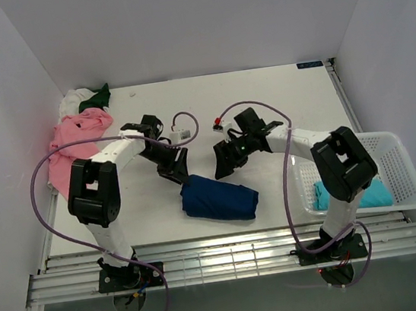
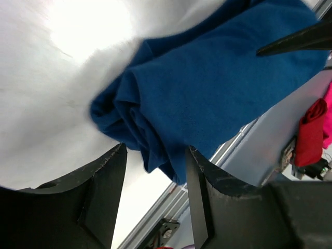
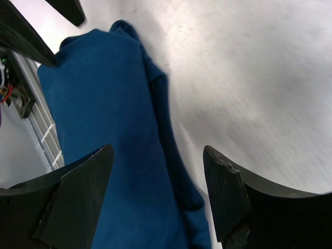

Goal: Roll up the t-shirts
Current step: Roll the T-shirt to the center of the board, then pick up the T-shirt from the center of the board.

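Rolled dark blue t-shirt lies free by the table's near edge, with both pincers spread and empty.
Its long axis runs left to right, on the near side of both grippers. The left gripper, jaws apart, hangs closest, just off its left end. The right gripper, jaws wide, is beside its middle. The left wrist view shows the coiled end layers, which the overhead view does not.

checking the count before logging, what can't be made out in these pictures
- blue shirt: any print, all views; rolled, only plain cloth shows.
- teal shirt in the basket, top view: right arm covers part; rolled or not, cannot tell.
- white shirt and green shirt, top view: small, bunched in the far corner.
- red thing, left wrist view: small, near the edge, unnameable.
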`<act>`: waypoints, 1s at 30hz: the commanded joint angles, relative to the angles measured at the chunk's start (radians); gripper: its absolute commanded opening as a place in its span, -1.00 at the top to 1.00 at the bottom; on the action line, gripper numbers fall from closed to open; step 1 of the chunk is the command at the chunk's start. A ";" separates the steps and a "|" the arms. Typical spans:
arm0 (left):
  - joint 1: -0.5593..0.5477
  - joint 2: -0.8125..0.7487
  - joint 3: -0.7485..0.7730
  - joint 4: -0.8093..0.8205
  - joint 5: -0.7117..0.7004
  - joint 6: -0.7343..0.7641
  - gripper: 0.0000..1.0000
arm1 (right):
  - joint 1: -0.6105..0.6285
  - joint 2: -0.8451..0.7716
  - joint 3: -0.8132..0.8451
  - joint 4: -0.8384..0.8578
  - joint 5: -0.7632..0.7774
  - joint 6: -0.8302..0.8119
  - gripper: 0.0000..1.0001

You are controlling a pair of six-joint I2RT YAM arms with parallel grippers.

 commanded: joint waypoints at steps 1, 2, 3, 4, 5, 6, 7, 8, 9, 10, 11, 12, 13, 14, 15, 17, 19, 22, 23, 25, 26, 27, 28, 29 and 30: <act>-0.064 -0.035 -0.087 0.037 0.015 -0.036 -0.18 | 0.033 0.053 0.038 0.033 -0.103 -0.034 -0.52; -0.071 -0.036 -0.098 0.040 0.012 -0.039 -0.16 | 0.035 0.069 0.035 0.032 -0.130 -0.029 -0.52; -0.076 -0.044 -0.110 0.043 -0.001 -0.041 -0.14 | 0.041 0.090 0.032 0.030 -0.139 -0.029 -0.52; -0.078 -0.049 -0.119 0.046 -0.011 -0.039 -0.10 | 0.042 0.098 0.026 0.038 -0.150 -0.032 -0.52; -0.078 -0.055 -0.134 0.049 -0.023 -0.035 0.02 | 0.047 0.104 0.009 0.049 -0.175 -0.032 -0.52; -0.078 -0.061 -0.142 0.049 -0.044 -0.029 0.08 | 0.054 0.118 0.003 0.055 -0.187 -0.031 -0.53; -0.079 -0.062 -0.150 0.048 -0.047 -0.025 0.13 | 0.061 0.127 -0.002 0.059 -0.196 -0.029 -0.53; -0.081 -0.064 -0.156 0.049 -0.049 -0.024 0.21 | 0.065 0.136 -0.005 0.056 -0.205 -0.029 -0.53; -0.082 -0.064 -0.164 0.049 -0.051 -0.024 0.24 | 0.071 0.159 -0.007 0.052 -0.213 -0.029 -0.53; -0.091 -0.064 -0.164 0.049 -0.052 -0.019 0.26 | 0.074 0.169 -0.010 0.050 -0.225 -0.027 -0.52; -0.098 -0.061 -0.164 0.051 -0.054 -0.018 0.28 | 0.076 0.179 -0.011 0.052 -0.253 -0.021 -0.51; -0.102 -0.059 -0.165 0.051 -0.054 -0.015 0.28 | 0.082 0.195 -0.013 0.050 -0.262 -0.021 -0.50; -0.113 -0.058 -0.167 0.051 -0.057 -0.012 0.29 | 0.087 0.201 -0.013 0.046 -0.270 -0.023 -0.49; -0.118 -0.058 -0.168 0.051 -0.055 -0.012 0.29 | 0.091 0.204 -0.013 0.041 -0.273 -0.027 -0.47; -0.121 -0.058 -0.171 0.052 -0.055 -0.012 0.29 | 0.097 0.210 -0.019 0.041 -0.276 -0.031 -0.44; -0.122 -0.056 -0.176 0.055 -0.057 -0.013 0.29 | 0.100 0.218 -0.022 0.049 -0.287 -0.027 -0.41; -0.122 -0.055 -0.173 0.057 -0.058 -0.013 0.30 | 0.099 0.236 -0.019 0.061 -0.311 -0.014 -0.31; -0.122 -0.044 -0.153 0.058 -0.067 -0.013 0.29 | 0.100 0.253 -0.011 0.063 -0.337 -0.009 0.06; -0.121 -0.038 -0.136 0.054 -0.073 -0.013 0.29 | 0.099 0.253 -0.008 0.063 -0.351 -0.009 0.14; -0.116 -0.039 -0.122 0.052 -0.078 -0.009 0.26 | 0.099 0.244 -0.005 0.064 -0.360 -0.008 0.34; -0.113 -0.044 -0.116 0.051 -0.077 -0.005 0.23 | 0.097 0.241 -0.002 0.064 -0.362 -0.008 0.41; -0.108 -0.053 -0.116 0.049 -0.068 0.001 0.21 | 0.096 0.229 0.000 0.063 -0.367 -0.006 0.47; -0.101 -0.059 -0.116 0.049 -0.063 0.004 0.20 | 0.096 0.221 0.001 0.063 -0.370 -0.006 0.56; -0.096 -0.066 -0.113 0.044 -0.060 0.008 0.16 | 0.093 0.215 0.003 0.063 -0.376 -0.001 0.60; -0.092 -0.076 -0.110 0.041 -0.058 0.014 0.14 | 0.090 0.196 0.004 0.064 -0.376 0.002 0.71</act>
